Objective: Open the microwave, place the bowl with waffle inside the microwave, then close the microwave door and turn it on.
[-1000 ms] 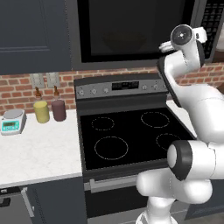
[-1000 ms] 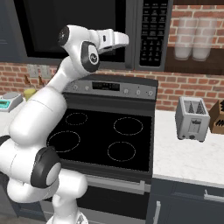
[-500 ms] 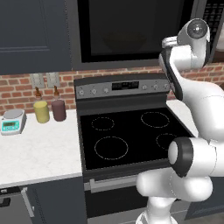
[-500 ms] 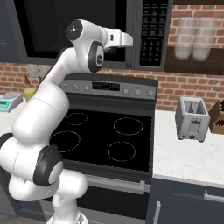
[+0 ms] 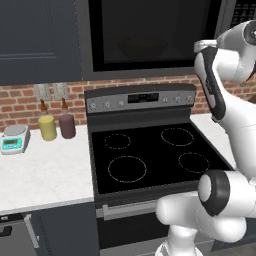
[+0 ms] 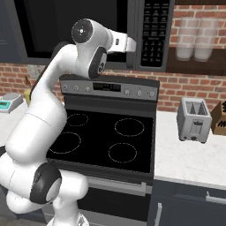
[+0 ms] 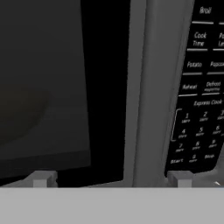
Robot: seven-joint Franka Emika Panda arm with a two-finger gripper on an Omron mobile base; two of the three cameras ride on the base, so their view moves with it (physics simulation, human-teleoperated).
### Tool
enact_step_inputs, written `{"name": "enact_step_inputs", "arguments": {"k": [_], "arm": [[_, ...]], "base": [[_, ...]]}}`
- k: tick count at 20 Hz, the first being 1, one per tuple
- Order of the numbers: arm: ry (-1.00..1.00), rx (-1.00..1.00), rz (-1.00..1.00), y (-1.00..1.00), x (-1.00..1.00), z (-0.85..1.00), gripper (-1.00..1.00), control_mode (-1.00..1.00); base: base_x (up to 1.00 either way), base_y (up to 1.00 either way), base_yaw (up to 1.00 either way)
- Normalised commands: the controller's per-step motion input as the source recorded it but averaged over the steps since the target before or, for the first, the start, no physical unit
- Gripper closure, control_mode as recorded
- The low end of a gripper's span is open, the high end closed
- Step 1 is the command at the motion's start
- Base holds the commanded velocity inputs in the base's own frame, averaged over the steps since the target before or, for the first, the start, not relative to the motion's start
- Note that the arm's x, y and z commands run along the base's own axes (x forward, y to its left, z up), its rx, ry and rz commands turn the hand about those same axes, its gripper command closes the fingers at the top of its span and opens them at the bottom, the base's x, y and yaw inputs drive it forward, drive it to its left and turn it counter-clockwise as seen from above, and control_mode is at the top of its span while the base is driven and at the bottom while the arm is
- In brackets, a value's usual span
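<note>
Close before the microwave (image 6: 88, 31), the pincer (image 7: 111, 178) hangs spread and empty; door (image 7: 65, 87) shut, bowl (image 5: 142, 49) dimly inside (judging so), only the start button remains.

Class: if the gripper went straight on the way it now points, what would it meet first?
Probably the microwave door, at its grey handle strip beside the button panel; the gripper is open and faces it closely, though depth is unclear.

I record a large black box microwave (image 6: 88, 31) with a dark glass window and white lettering on its black button panel (image 7: 201, 96). Red brick wall (image 5: 20, 107); speckled white stone surface (image 5: 45, 175); yellow canister (image 5: 48, 128) beside maroon canister (image 5: 67, 126); silver toaster (image 6: 194, 120).
</note>
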Motion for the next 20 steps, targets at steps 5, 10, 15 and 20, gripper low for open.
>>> {"name": "enact_step_inputs", "arguments": {"k": [5, 10, 15, 20], "arm": [[-0.04, 0.05, 0.11, 0.00, -1.00, 0.09, -1.00, -1.00], [-0.05, 0.00, 0.17, -0.28, -0.75, -0.04, -1.00, -1.00], [-0.05, -0.02, 0.19, -0.47, -0.12, -0.18, -1.00, -1.00], [-0.11, -0.03, 0.23, -0.65, 0.00, -0.04, -1.00, -1.00]], "base": [[0.00, 0.00, 0.00], [0.00, 0.00, 0.00], [0.00, 0.00, 0.00], [0.00, 0.00, 0.00]]}}
